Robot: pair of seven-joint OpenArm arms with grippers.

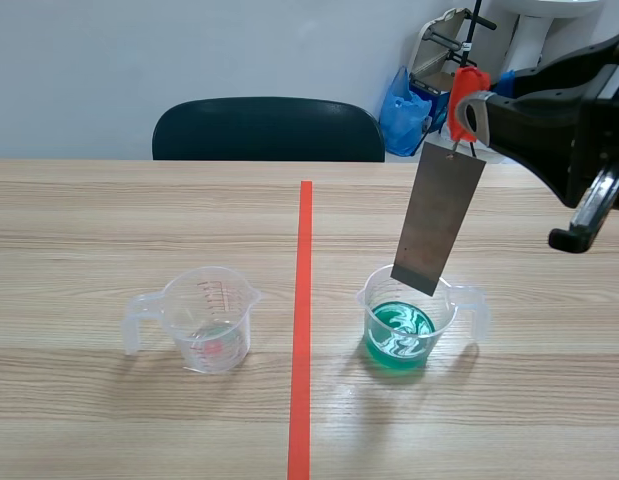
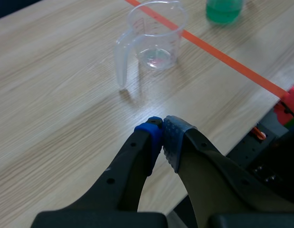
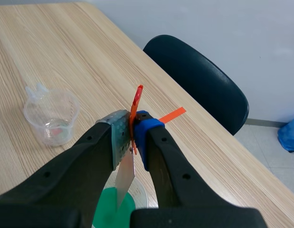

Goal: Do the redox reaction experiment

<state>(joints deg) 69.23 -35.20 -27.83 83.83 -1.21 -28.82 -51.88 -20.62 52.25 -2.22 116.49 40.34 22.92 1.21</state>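
Right gripper (image 3: pixel 133 130) is up high, fingers clamped tight on the orange clip (image 3: pixel 136 102); from that clip the grey metal plate (image 1: pixel 439 215) hangs tilted, its lower end swinging toward seven o'clock; that bottom edge sits right at the rim of the green beaker (image 1: pixel 404 320), above the green liquid; whether it touches the rim, I can't tell. From the right wrist the plate narrows to a point straight under the fingers, with the green pool beneath it.

Across the orange-red tape line (image 1: pixel 304 320), at nine o'clock from the green beaker, stands the clear beaker (image 1: pixel 209 320), upright, handle pointing to nine o'clock, only a thin film of near-colourless liquid in the bottom; the two beakers are well apart, one on each side of the line.

Left gripper (image 2: pixel 162 135) hangs low over the wooden table (image 2: pixel 56 118) near its edge, pads pressed together with nothing between them; the clear beaker stands ahead of it, at about twelve o'clock.

At twelve o'clock beyond the table, a dark chair (image 1: pixel 269 130); a blue bag (image 1: pixel 404 110) at its three o'clock.
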